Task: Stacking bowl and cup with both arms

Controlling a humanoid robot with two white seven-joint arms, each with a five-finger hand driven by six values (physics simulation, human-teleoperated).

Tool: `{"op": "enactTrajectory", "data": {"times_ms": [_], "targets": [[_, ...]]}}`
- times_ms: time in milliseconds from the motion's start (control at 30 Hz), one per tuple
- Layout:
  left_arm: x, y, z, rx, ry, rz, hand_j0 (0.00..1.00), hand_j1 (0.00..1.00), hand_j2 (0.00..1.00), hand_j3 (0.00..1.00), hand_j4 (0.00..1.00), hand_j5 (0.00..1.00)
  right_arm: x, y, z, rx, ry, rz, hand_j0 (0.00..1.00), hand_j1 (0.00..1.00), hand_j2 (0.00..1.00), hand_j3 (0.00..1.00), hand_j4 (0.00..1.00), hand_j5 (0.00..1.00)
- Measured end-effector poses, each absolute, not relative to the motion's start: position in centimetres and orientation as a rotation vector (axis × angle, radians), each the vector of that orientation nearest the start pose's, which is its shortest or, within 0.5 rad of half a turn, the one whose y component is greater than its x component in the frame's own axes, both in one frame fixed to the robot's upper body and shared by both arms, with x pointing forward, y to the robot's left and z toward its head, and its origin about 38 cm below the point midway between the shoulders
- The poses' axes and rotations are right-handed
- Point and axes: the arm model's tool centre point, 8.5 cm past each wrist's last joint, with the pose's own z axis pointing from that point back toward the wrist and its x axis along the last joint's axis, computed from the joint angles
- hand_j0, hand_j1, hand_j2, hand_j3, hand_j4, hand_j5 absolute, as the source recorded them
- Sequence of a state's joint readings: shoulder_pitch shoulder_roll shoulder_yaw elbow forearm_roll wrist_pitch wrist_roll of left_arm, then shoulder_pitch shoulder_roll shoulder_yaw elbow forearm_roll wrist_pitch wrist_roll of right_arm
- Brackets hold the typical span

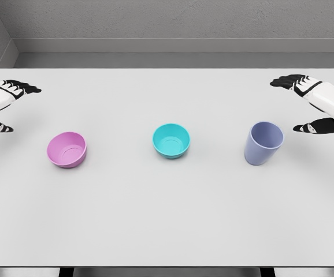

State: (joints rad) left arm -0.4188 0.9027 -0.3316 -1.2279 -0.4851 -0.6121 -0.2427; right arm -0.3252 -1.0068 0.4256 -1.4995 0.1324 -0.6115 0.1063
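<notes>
you have three vessels in a row across the white tabletop [167,219]: a pink bowl [67,149] on the left, a teal bowl [171,140] in the middle, and a lavender cup [263,143] on the right, all upright, mouths up and well apart from one another. nothing is stacked yet.

your right robot hand [307,104] hovers at the right edge, fingers spread with the thumb held low and apart from the rest, gripping nothing. the cup sits just inward of it and a little toward you, so this hand is clearly the nearer one for the cup; the cup's long axis is vertical, which suits a side grasp coming in from the right.

your left robot hand [5,105] mirrors it at the left edge, likewise spread and empty (only part of it shows in frame). the pink bowl lies inward and toward you from it. the teal bowl sits between both hands, out of easy reach of either for now.
</notes>
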Motion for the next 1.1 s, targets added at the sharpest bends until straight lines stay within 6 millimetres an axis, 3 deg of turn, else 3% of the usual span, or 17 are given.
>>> {"op": "enactTrajectory", "data": {"times_ms": [300,633,833,1100], "targets": [[42.1,43.6,19.4,0.690,-1.372,-1.718,1.00,1.00,1.00,1.00,1.00,1.00,38.8,-38.3,22.7,-0.448,-1.763,1.540,1.00,1.00,1.00,1.00,1.00,1.00],[41.4,39.9,18.1,0.473,-1.213,-1.924,1.00,1.00,1.00,1.00,1.00,1.00,38.8,-38.2,23.1,-0.452,-1.774,1.538,1.00,1.00,1.00,1.00,1.00,1.00],[41.7,39.0,19.1,0.448,-1.239,-1.932,1.00,1.00,1.00,1.00,1.00,1.00,38.8,-38.1,23.0,-0.448,-1.773,1.541,1.00,1.00,1.00,1.00,1.00,1.00],[41.7,36.7,17.5,0.378,-1.289,-1.921,1.00,1.00,1.00,1.00,1.00,1.00,38.6,-37.7,23.1,-0.438,-1.778,1.553,1.00,1.00,1.00,1.00,1.00,1.00]]}}
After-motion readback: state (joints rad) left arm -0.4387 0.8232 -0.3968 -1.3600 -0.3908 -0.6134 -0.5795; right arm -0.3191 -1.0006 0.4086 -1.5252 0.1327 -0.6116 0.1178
